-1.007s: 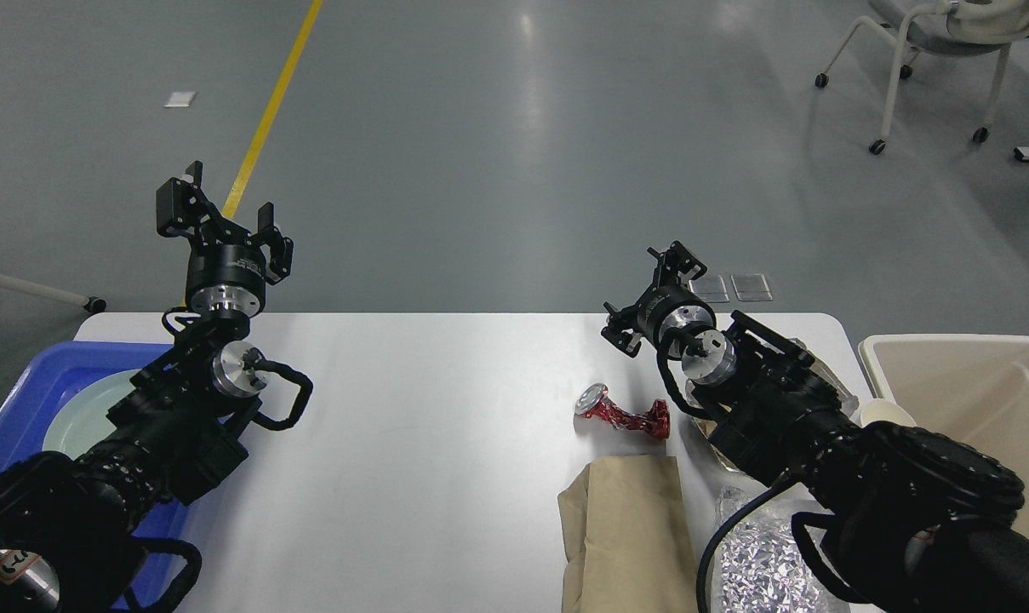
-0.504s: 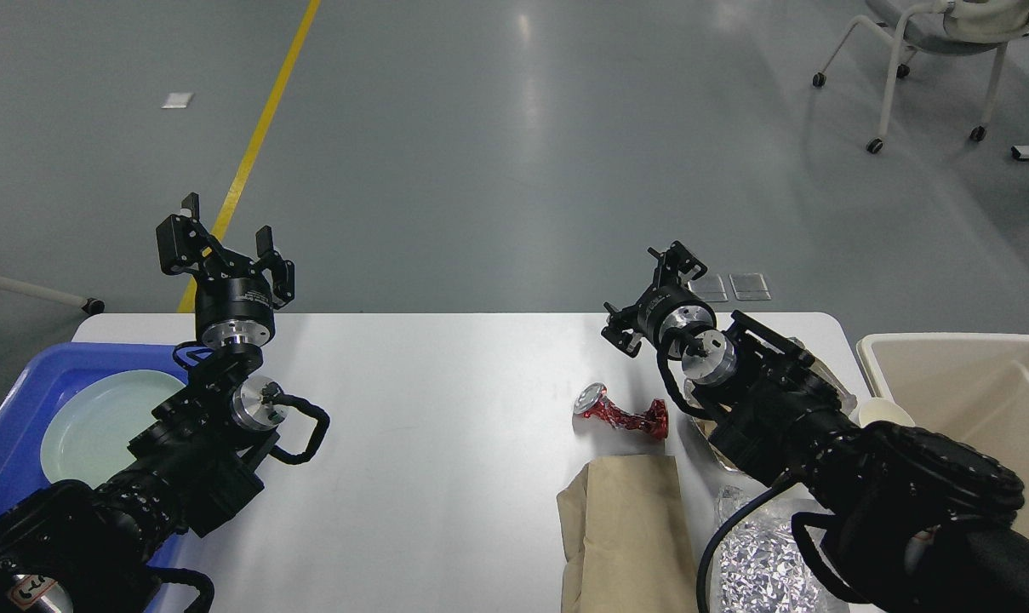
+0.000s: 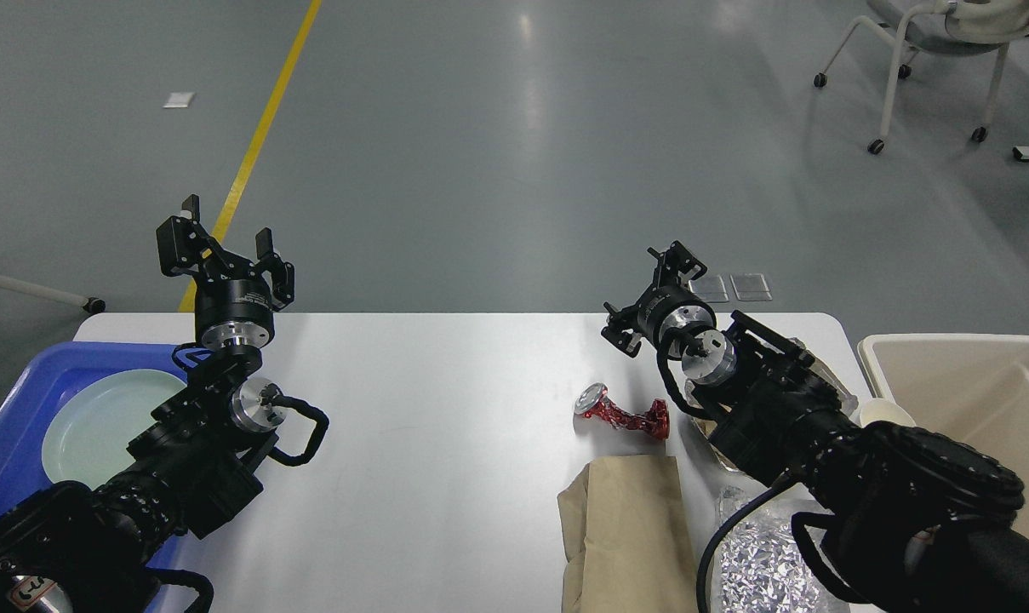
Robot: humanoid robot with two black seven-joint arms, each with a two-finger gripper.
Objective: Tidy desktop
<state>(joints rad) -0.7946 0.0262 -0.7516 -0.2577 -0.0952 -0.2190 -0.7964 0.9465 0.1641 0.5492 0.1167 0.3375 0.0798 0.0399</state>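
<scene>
Flanking the desktop (image 3: 446,400), its length running left-right: blue tray (image 3: 20,400), beige bin (image 3: 957,375) (crushed red can (image 3: 623,415) between); left gripper (image 3: 222,247) spread wide, right gripper (image 3: 650,289) likewise.

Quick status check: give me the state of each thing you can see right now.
left gripper: open, empty
right gripper: open, empty
red can: crushed, lying on desktop
paper bag: lying flat
plate: in blue tray
beige bin: open-topped

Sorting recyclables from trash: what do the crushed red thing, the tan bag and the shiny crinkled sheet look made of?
The crushed red can looks like thin aluminium: glossy red skin, bare silver end. The tan bag looks like matte kraft paper with soft folds. The crinkled sheet is probably metal foil or metallised film; its mirror-like facets leave that open.
</scene>
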